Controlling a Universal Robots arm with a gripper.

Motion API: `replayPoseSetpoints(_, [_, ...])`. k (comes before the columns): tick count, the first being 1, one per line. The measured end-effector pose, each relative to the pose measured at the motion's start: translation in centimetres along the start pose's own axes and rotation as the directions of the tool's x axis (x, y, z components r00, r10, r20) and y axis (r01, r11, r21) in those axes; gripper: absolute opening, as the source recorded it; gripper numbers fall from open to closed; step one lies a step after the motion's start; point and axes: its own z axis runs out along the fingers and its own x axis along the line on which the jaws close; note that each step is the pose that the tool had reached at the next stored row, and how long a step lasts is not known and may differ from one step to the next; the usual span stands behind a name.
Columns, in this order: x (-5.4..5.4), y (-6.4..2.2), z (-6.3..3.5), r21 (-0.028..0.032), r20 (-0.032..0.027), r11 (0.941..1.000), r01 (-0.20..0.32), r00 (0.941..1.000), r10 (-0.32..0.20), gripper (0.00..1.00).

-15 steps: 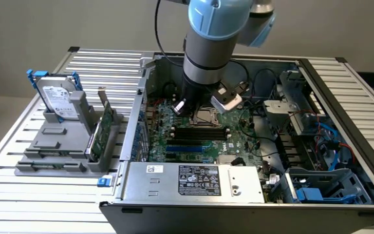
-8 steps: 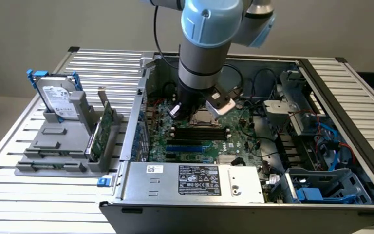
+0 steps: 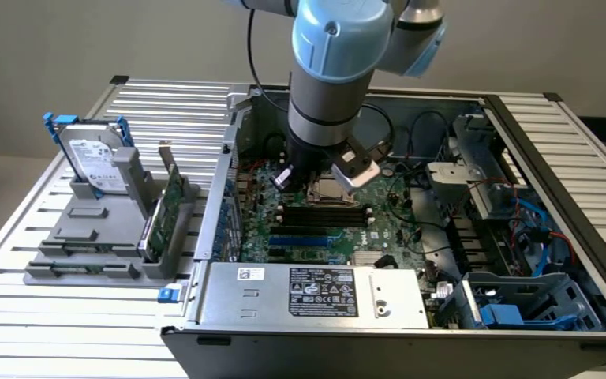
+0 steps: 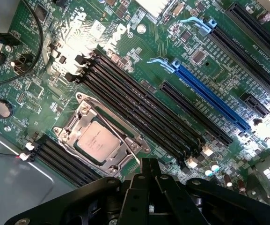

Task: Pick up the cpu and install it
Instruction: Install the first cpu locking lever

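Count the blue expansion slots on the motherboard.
1: a long blue slot running diagonally on the motherboard, beside the black slots and away from the cpu in its socket. Others may be hidden beyond the wrist view's edges.

Arm (image 3: 330, 71): silver tube, lt-blue joint caps, blk cable; tool (image 4: 149, 176) blk linkages w/ screws.

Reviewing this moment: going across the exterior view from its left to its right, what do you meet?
Silver hard drive with white label in blue brackets → long green circuit card standing in the grey rack → green motherboard inside the open computer case → blue plastic bracket in the case.
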Motion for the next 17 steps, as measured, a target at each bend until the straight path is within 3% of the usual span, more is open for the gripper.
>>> replayPoseSetpoints(8, [-0.12,0.04,0.17,-0.0027,-0.0061,0.9998,-0.020,0.9998,0.020,0.11])
replayPoseSetpoints(17, [-0.39,0.01,0.58,-0.0082,-0.0158,0.9966,-0.082,0.9966,0.081,0.11])
